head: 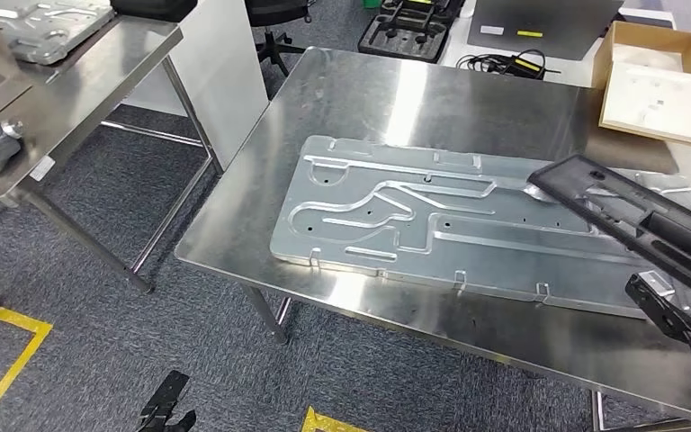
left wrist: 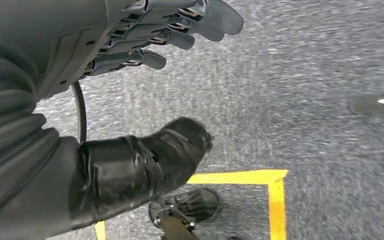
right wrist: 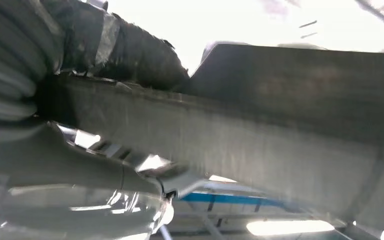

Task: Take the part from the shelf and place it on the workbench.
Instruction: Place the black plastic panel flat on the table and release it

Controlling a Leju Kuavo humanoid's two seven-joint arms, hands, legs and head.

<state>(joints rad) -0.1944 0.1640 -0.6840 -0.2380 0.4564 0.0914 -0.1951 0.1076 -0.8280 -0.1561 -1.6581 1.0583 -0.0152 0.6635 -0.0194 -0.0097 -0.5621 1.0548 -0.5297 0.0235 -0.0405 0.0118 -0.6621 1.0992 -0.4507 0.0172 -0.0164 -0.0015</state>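
The right robot hand [right wrist: 105, 55] grips one black part [head: 639, 220], seemingly above one workbench [head: 369, 99].

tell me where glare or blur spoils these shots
Head view: overhead light glares in bright streaks off the shiny steel workbench, though the grooved silver metal plate on it stays sharp. Right wrist view: the backdrop is blown out white, the long black part soft. Left wrist view: grey carpet smeared.

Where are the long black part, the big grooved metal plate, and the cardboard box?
black part [head: 634, 214]: head view, on its upper face near the middle.
grooved metal plate [head: 387, 220]: head view, on its channelled middle.
cardboard box [head: 652, 90]: head view, on its pale inside.
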